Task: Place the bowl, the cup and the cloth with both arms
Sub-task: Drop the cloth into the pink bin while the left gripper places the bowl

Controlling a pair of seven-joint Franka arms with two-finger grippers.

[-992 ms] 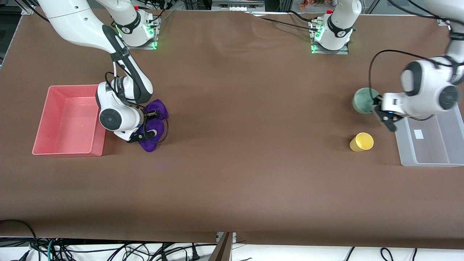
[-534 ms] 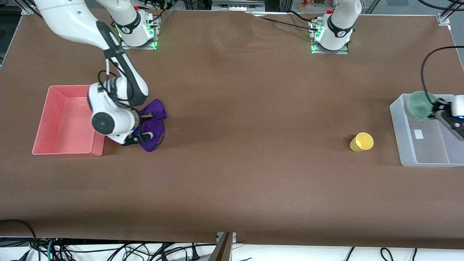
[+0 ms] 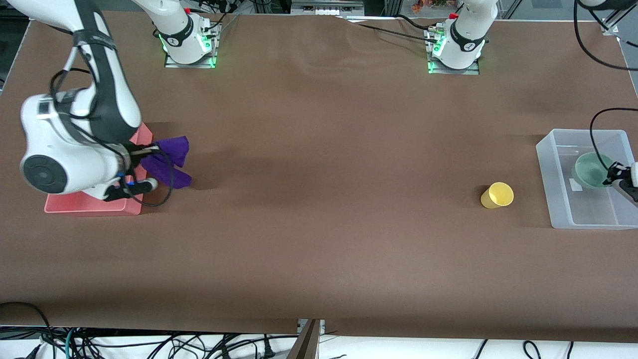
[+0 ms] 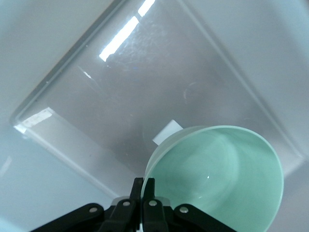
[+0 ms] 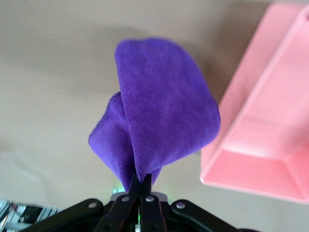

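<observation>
My right gripper is shut on the purple cloth and holds it in the air beside the pink tray; in the right wrist view the cloth hangs from the shut gripper next to the tray. My left gripper is shut on the rim of the mint-green bowl and holds it inside the clear bin; the left wrist view shows the bowl pinched at its rim over the bin floor. The yellow cup lies on the table beside the clear bin.
The pink tray is partly hidden by my right arm at the right arm's end of the table. The clear bin stands at the left arm's end. A white label lies on the bin floor. The brown table is bare in the middle.
My right gripper lifted the cloth off the table and moved it toward the pink tray. My left gripper carried the bowl across the bin's rim and lowered it inside.
</observation>
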